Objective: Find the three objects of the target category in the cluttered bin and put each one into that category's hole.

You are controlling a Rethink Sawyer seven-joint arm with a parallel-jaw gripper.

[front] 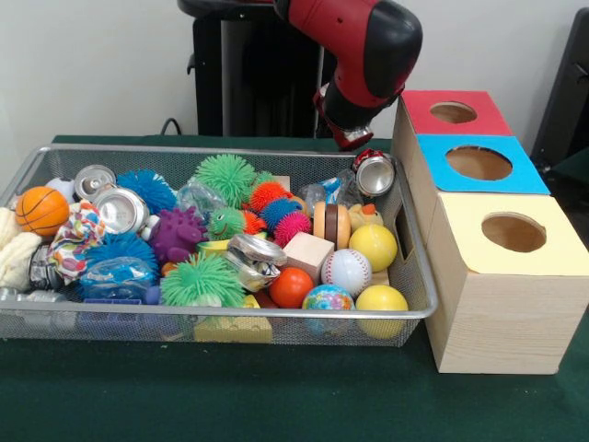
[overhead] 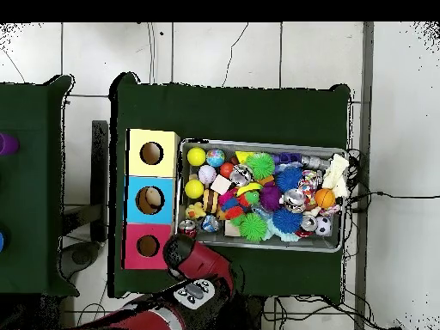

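The silver wire-mesh bin (front: 230,315) is full of toys: spiky balls, smooth balls, wooden blocks and crushed cans. My gripper (front: 322,144) hangs over the bin's far right corner, beside the boxes. It is open and empty, near a crushed red and silver can (front: 375,173) lying at rim height with its top facing the camera. The fingers are mostly hidden by the arm. The hole (front: 453,112) in the red-topped box lies just right of the can. In the overhead view the can (overhead: 187,229) is at the bin's (overhead: 258,245) corner, near the red hole (overhead: 148,246).
More cans lie in the bin at the left (front: 121,209) (front: 92,180) and near the middle (front: 256,258). The blue-topped box (front: 479,163) and the yellow-topped box (front: 513,232) stand in a row with the red one, right of the bin. Green cloth covers the table.
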